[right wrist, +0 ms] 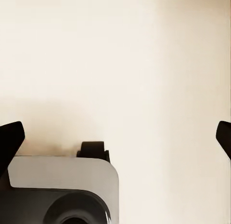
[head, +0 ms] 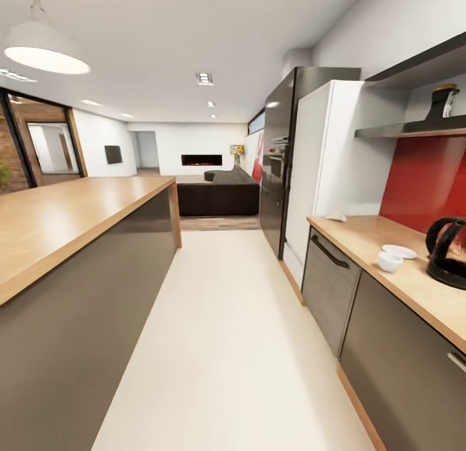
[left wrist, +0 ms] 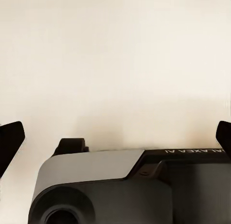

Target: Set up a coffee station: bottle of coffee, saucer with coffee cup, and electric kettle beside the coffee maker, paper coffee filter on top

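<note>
From the head camera I saw the kitchen aisle, with the worktop [head: 362,234] running along the right under a red backsplash. I took the electric kettle [head: 448,252] as landmark: it stood on that worktop at the frame edge. The saucer [head: 399,251] lay just beside the kettle, toward the fridge [head: 317,173]; the coffee cup [head: 389,261] sat next to the saucer, on the worktop itself. A dark bottle-like object [head: 443,101], too blurred to identify, stood on the shelf [head: 401,131] above the kettle. Left gripper [left wrist: 115,132] fingers [left wrist: 10,137] were spread wide, holding nothing, over pale floor [left wrist: 115,50]. Right gripper [right wrist: 115,132] fingers [right wrist: 10,137] likewise spread wide, holding nothing.
</note>
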Tool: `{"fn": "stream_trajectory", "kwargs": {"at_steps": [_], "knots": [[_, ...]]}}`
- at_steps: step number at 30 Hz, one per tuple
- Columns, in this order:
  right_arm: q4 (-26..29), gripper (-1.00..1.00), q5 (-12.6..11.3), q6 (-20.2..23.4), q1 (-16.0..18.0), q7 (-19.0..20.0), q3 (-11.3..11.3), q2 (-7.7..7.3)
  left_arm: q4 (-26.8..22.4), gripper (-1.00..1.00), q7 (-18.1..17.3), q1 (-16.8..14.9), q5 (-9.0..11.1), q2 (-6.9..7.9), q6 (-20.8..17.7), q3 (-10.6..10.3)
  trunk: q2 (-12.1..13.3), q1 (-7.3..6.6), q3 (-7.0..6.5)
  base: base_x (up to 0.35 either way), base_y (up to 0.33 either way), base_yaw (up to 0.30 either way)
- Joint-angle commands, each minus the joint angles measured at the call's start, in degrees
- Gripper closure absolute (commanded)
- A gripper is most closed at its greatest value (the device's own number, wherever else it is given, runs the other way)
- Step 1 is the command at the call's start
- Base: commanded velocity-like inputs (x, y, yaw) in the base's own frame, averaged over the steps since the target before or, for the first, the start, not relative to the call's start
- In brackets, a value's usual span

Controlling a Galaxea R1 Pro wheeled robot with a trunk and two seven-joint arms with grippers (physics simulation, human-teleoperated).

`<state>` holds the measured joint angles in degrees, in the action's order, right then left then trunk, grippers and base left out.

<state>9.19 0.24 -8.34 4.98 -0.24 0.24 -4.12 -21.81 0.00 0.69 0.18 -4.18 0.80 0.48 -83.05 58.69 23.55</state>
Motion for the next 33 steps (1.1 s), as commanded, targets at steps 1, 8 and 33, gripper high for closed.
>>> {"fn": "stream_trajectory", "kwargs": {"at_steps": [1,8,33], "knots": [[0.0,-1.00,0.0,-0.2,0.0,0.0,0.0,-0.01,-0.1,-1.00,0.0,0.0,0.0,-0.02,0.1,0.0,0.0,0.04,0.05,0.327,0.000,0.272],[0.0,-1.00,0.0,-0.2,0.0,0.0,0.0,-0.02,-0.1,-1.00,0.0,0.0,0.0,-0.01,0.1,0.0,0.0,0.04,0.05,0.327,0.000,0.238],[-0.1,-1.00,0.0,-0.1,0.0,0.1,0.0,-0.10,-0.1,-1.00,0.0,0.0,0.0,0.00,0.1,0.0,0.0,0.04,0.05,0.327,0.000,0.016]]}}
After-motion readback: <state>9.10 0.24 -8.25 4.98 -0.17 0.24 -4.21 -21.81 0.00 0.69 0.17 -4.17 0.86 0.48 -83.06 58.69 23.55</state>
